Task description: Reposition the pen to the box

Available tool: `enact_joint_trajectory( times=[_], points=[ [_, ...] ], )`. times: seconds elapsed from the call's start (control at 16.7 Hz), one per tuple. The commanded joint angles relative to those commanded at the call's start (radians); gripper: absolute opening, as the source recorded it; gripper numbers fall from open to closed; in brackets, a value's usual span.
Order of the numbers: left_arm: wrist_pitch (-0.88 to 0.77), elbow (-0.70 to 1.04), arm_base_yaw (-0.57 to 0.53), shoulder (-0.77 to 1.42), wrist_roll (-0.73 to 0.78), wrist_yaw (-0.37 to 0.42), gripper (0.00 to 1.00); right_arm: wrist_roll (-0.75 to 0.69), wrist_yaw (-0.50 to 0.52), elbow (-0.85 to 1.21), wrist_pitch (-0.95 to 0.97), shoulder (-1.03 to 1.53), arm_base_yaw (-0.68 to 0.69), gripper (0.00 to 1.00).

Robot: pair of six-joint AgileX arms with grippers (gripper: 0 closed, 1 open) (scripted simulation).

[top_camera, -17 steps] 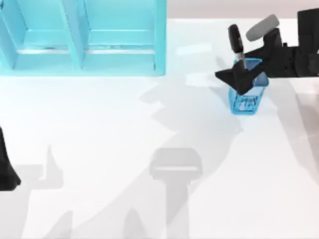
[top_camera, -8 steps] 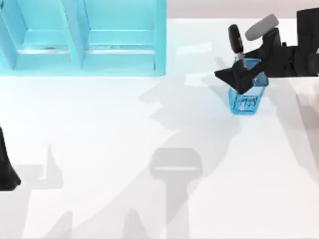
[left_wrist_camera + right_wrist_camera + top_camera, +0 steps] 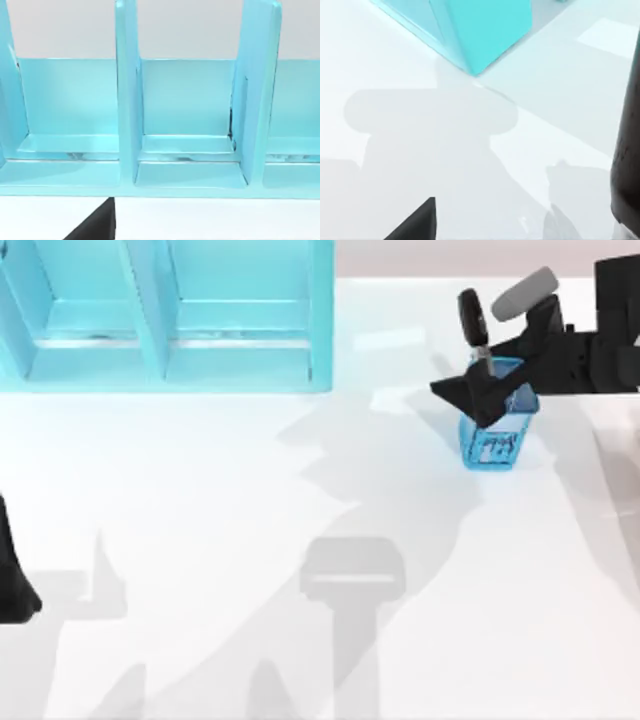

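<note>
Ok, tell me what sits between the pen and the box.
Top view: only bare white table separates the pen, standing in the blue cup, from the box.

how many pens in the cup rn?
1. The pen stands tilted in the blue cup at the table's right rear, right gripper at its barrel. The cup's inside is partly hidden.

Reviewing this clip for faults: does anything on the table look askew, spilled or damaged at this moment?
Nothing stands out. The pen leans in the blue mesh cup, which stands upright with the right gripper at its rim. The box sits squarely. The left arm is parked at the table's left edge.
</note>
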Motion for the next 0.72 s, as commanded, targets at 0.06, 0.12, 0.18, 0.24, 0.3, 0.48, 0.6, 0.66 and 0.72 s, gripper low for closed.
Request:
enact_joint_trajectory(
  times=[0.06, 0.12, 0.18, 0.24, 0.3, 0.48, 0.6, 0.66, 0.72],
  points=[
    [0.000, 0.000, 0.000, 0.000, 0.000, 0.000, 1.00, 0.000, 0.000, 0.000, 0.000, 0.000, 0.000, 0.00],
    [0.000, 0.000, 0.000, 0.000, 0.000, 0.000, 1.00, 0.000, 0.000, 0.000, 0.000, 0.000, 0.000, 0.00],
    [0.000, 0.000, 0.000, 0.000, 0.000, 0.000, 1.00, 0.003, -0.003, 0.004, -0.005, -0.006, 0.000, 0.00],
    [0.000, 0.000, 0.000, 0.000, 0.000, 0.000, 1.00, 0.002, -0.004, 0.006, -0.007, -0.006, -0.001, 0.00],
    [0.000, 0.000, 0.000, 0.000, 0.000, 0.000, 1.00, -0.006, -0.010, 0.016, -0.018, -0.005, -0.008, 0.00],
    [0.000, 0.000, 0.000, 0.000, 0.000, 0.000, 1.00, -0.061, -0.048, 0.096, -0.115, -0.002, -0.057, 0.00],
    [0.000, 0.000, 0.000, 0.000, 0.000, 0.000, 1.00, -0.111, -0.081, 0.166, -0.229, -0.006, -0.101, 0.00],
    [0.000, 0.000, 0.000, 0.000, 0.000, 0.000, 1.00, -0.138, -0.098, 0.204, -0.301, -0.012, -0.124, 0.00],
    [0.000, 0.000, 0.000, 0.000, 0.000, 0.000, 1.00, -0.167, -0.115, 0.243, -0.379, -0.019, -0.149, 0.00]
  ],
)
